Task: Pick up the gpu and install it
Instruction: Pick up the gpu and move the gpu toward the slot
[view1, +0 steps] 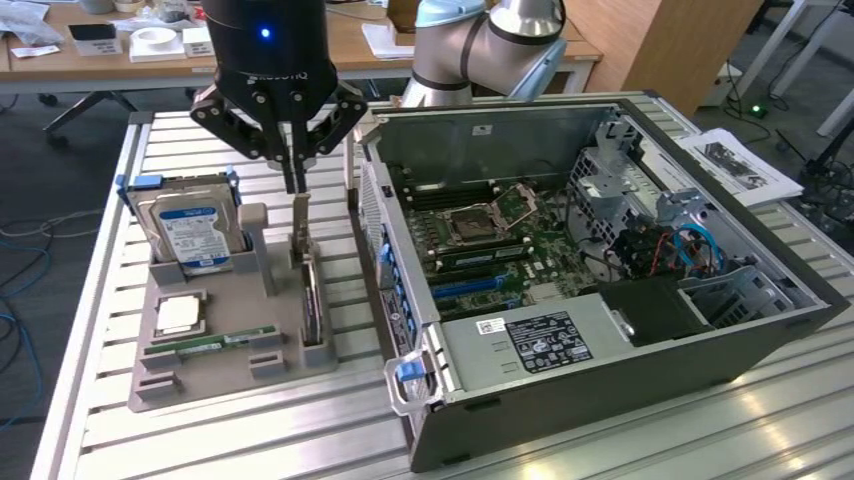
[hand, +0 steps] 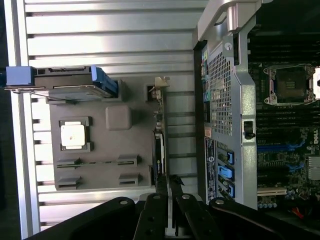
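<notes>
I work over a slatted metal table (view1: 200, 440). On it a grey tray (view1: 214, 375) sits just beside an open computer case (view1: 601, 400) lying on its side, with the circuit board (view1: 507, 250) bare inside. Behind the table are wooden desks (view1: 360, 55) strewn with papers, and a printed sheet (view1: 741, 165) lies at the table's far corner on the exterior view's right.

The tray holds a hard drive (view1: 194, 230) standing up in blue rails, a square chip (view1: 178, 315) and a memory stick (view1: 214, 342) standing on its long edge. The gpu (view1: 310, 300) stands on edge in the tray's slot nearest the case, its metal bracket pointing up.

My arm (view1: 481, 50) reaches over from behind the case. My gripper (view1: 291, 180) points straight down, right above the bracket end of the gpu (hand: 159, 145). My gripper (hand: 169, 180) is nearly closed; whether it touches the card, I cannot tell.
</notes>
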